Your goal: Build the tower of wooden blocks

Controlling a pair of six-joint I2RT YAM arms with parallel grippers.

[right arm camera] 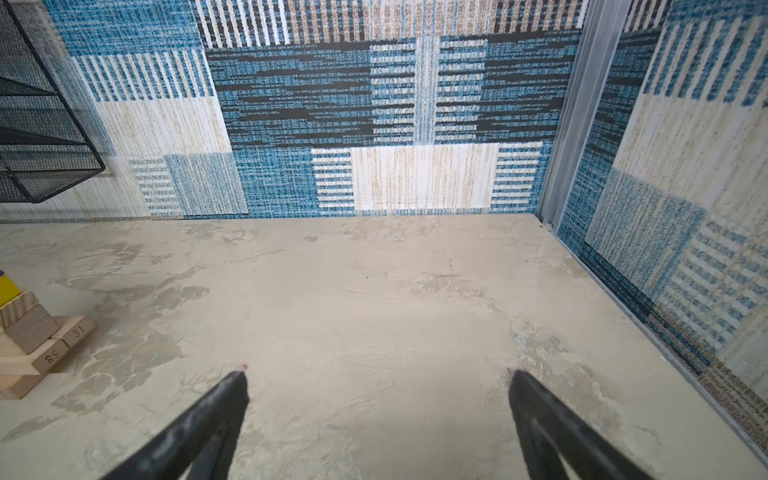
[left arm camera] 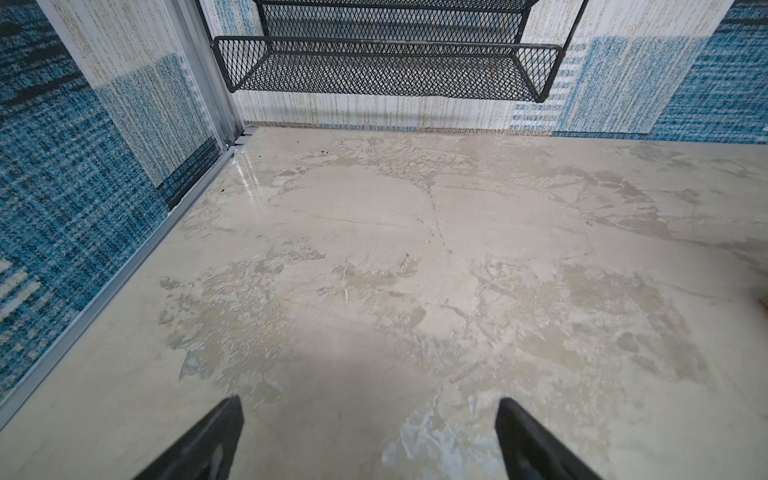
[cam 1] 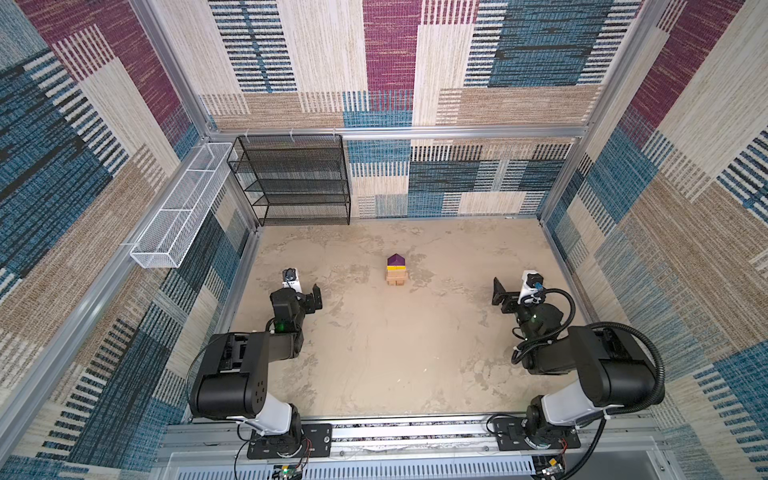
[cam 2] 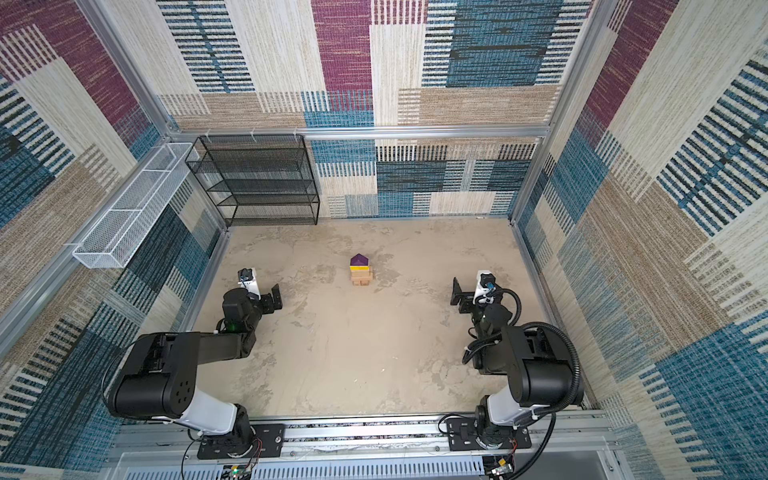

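The wood block tower (cam 1: 396, 272) (cam 2: 360, 271) stands mid-table in both top views. Crossed tan bricks (cam 1: 395, 280) form its base, a yellow layer (cam 1: 395, 269) sits above them, and a purple roof-shaped block (cam 1: 396, 261) is on top. The right wrist view catches the tower's edge (right arm camera: 29, 332), with numbered tan bricks and a yellow cube (right arm camera: 8, 289). My left gripper (cam 1: 316, 297) (left arm camera: 370, 405) is open and empty, well left of the tower. My right gripper (cam 1: 498, 293) (right arm camera: 378, 376) is open and empty, well right of it. No loose wood blocks lie on the table.
A black mesh shelf (cam 1: 295, 178) (left arm camera: 386, 70) stands against the back wall at the left. A white wire basket (cam 1: 183, 208) hangs on the left wall. Patterned walls with metal rails enclose the beige tabletop (cam 1: 395, 353).
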